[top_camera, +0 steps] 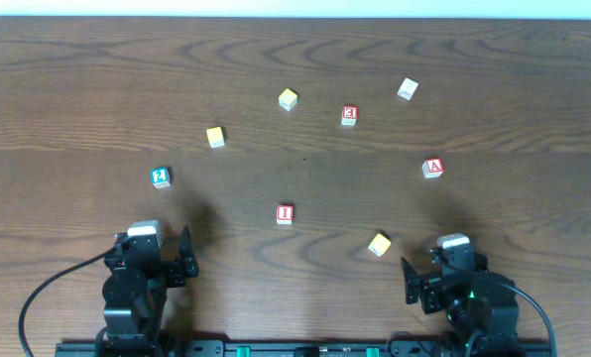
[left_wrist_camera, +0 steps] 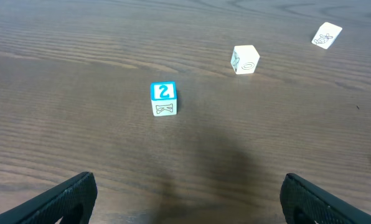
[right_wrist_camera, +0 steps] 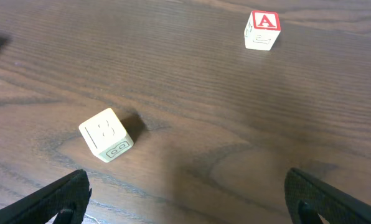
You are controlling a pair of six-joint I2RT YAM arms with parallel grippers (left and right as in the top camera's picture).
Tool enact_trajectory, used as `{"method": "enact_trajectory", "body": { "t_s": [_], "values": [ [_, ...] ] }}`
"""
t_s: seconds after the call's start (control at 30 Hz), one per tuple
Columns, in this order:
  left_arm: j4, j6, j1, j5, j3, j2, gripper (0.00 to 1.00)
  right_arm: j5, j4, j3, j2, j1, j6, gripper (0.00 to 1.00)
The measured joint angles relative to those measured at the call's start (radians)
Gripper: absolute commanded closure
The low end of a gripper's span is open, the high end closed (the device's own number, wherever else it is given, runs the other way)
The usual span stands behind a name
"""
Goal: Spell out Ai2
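Observation:
A red "A" block (top_camera: 433,168) sits at the right of the table and shows far ahead in the right wrist view (right_wrist_camera: 262,29). A red "I" block (top_camera: 285,213) lies near the middle. A blue "2" block (top_camera: 160,178) sits at the left and shows ahead in the left wrist view (left_wrist_camera: 164,99). My left gripper (top_camera: 177,260) (left_wrist_camera: 187,186) is open and empty at the near left edge. My right gripper (top_camera: 421,280) (right_wrist_camera: 187,190) is open and empty at the near right edge.
Other blocks lie about: a yellow one (top_camera: 379,243) (right_wrist_camera: 106,134) just left of my right gripper, a yellow one (top_camera: 215,137) (left_wrist_camera: 244,59), a pale one (top_camera: 289,98), a red one (top_camera: 349,115) and a white one (top_camera: 408,89) toward the back.

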Motion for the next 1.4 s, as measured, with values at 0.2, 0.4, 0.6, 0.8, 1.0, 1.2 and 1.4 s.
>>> {"method": "enact_trajectory", "body": {
  "t_s": [0.2,0.4,0.6,0.8,1.0,1.2,1.4],
  "values": [
    [0.000,0.000,0.000,0.000,0.000,0.000,0.05,0.000,0.000,0.000,0.000,0.000,0.000,0.01],
    [0.000,0.000,0.000,0.000,0.000,0.000,0.05,0.000,0.000,0.000,0.000,0.000,0.000,0.01],
    [0.000,0.000,0.000,0.000,0.000,0.000,0.05,0.000,0.000,0.000,0.000,0.000,0.000,0.01],
    [0.000,0.000,0.000,0.000,0.000,0.000,0.05,-0.001,0.000,0.000,0.000,0.000,0.000,0.01],
    [0.000,0.000,0.000,0.000,0.000,0.000,0.05,-0.163,0.142,-0.008,0.000,0.000,0.016,0.01],
    [0.000,0.000,0.000,0.000,0.000,-0.001,0.04,-0.400,0.429,-0.011,-0.003,0.000,0.295,0.01],
    [0.000,0.000,0.000,0.000,0.000,-0.001,0.05,-0.515,0.398,-0.011,-0.004,0.000,0.822,0.01]
  ]
}}
